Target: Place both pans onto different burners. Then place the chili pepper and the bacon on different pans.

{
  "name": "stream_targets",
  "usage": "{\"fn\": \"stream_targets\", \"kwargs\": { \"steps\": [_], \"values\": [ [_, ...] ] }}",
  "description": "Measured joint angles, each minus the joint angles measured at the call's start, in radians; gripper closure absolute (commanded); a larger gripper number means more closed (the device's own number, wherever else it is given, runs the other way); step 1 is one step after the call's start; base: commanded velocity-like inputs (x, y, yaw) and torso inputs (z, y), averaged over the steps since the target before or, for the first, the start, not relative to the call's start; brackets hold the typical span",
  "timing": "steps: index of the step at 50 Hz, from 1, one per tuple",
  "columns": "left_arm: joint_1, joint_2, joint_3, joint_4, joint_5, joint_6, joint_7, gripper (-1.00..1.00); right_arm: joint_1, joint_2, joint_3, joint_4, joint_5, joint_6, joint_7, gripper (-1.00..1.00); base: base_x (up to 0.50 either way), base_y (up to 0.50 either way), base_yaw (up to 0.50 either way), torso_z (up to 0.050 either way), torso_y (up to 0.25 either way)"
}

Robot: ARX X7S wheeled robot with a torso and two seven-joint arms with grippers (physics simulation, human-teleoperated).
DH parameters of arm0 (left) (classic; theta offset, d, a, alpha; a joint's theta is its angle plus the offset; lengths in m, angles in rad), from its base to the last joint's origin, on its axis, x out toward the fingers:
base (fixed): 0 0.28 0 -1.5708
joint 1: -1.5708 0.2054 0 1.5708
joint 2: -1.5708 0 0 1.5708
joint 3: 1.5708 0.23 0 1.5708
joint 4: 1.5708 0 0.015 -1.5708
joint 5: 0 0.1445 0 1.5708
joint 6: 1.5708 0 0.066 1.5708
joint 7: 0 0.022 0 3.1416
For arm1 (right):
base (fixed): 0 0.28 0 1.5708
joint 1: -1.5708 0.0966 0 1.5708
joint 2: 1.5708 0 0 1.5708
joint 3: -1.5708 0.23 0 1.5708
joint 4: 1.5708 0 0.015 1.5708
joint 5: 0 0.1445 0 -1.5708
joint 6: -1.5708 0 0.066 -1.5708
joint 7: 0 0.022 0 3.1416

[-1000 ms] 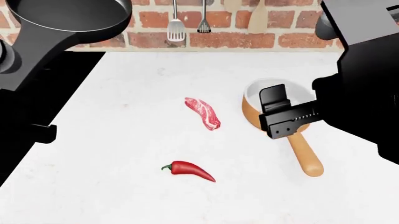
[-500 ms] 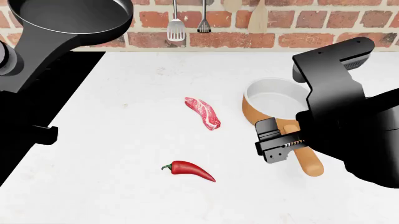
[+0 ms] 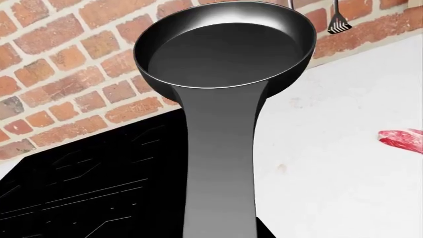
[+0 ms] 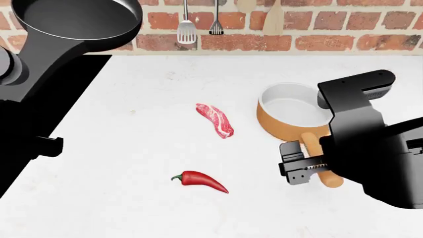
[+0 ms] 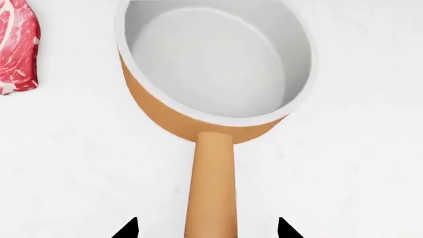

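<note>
Right, left gripper is visible; the frying pan (image 4: 73,20) sits raised over the stovetop's (image 3: 86,183) back edge, carried by its handle, presumably for a burner drop. Right gripper (image 5: 206,230) is spread, fingertips flanking the saucepan (image 5: 215,64) handle, lined up for a pinch. Saucepan rests on the counter (image 4: 132,148) toward its right side. Bacon (image 4: 215,120) and chili (image 4: 200,181) lie mid-counter, untouched.
</note>
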Motion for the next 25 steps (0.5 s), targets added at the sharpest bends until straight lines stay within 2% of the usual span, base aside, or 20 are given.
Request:
{"fn": "stream_targets", "kwargs": {
  "steps": [25],
  "values": [
    [-0.002, -0.003, 0.012, 0.004, 0.007, 0.005, 0.01, 1.0, -0.098, 0.036, -0.028, -0.003, -0.093, -0.026, -0.09, -1.0, 0.0, 0.0, 0.0, 0.0, 0.002]
  ]
}}
